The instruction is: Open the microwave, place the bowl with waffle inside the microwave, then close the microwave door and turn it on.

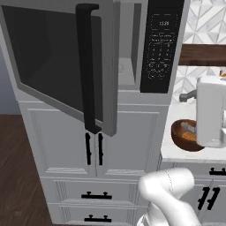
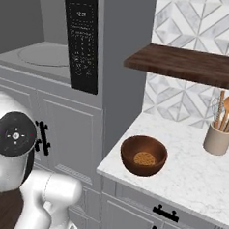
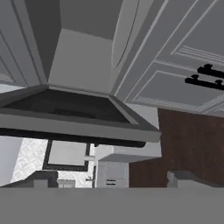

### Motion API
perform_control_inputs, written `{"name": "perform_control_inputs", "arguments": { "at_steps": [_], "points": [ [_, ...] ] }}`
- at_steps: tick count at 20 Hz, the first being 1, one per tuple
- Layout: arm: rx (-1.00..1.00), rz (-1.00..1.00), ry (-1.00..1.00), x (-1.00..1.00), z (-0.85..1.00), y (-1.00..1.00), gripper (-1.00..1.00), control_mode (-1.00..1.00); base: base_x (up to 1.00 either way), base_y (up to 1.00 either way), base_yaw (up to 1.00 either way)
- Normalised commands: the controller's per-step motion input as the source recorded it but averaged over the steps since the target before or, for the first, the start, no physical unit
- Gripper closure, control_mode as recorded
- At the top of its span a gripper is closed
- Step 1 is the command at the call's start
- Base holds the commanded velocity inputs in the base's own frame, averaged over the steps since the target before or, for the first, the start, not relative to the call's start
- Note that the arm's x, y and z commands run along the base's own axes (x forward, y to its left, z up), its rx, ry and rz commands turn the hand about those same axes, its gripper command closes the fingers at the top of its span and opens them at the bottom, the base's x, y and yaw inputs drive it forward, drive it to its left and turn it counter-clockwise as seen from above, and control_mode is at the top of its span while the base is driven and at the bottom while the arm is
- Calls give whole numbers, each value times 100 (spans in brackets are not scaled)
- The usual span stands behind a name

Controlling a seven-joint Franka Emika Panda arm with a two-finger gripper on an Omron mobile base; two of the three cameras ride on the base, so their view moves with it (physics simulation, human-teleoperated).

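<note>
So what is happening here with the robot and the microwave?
The microwave door is swung open, so the grey cavity with its round turntable is free. The bowl with waffle sits on the marble counter to the right, not picked up yet. The gripper is open and empty, looking along the open door. A crock of wooden utensils stands further back under the wooden shelf. Pushing the door open wider seems to be the next step.

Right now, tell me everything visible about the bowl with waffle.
The bowl with waffle is a round, dark reddish-brown bowl that looks wooden, holding a tan-orange gridded waffle piece at its bottom. It sits upright on the white marble counter, near the front corner, right of the microwave column. Nothing grips or touches it besides the counter. In the left base view, the arm partly hides it.
</note>
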Motion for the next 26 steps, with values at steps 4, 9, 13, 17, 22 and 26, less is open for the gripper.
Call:
{"name": "perform_control_inputs", "arguments": {
  "at_steps": [4, 9, 13, 17, 22, 26],
  "points": [
    [15, 0, 0, 35, -9, 24, -100, -100, 0, 0, 0],
    [2, 2, 0, 46, -14, 36, -100, -100, 0, 0, 0],
    [0, 10, 0, 51, -17, 38, -100, -100, 0, 0, 0],
    [0, 14, 0, 50, -9, 42, -100, -100, 0, 0, 0],
    [0, 16, 0, 49, -3, 41, -100, -100, 0, 0, 0],
    [0, 16, 0, 46, -1, 36, -100, -100, 0, 0, 0]
  ]
}}
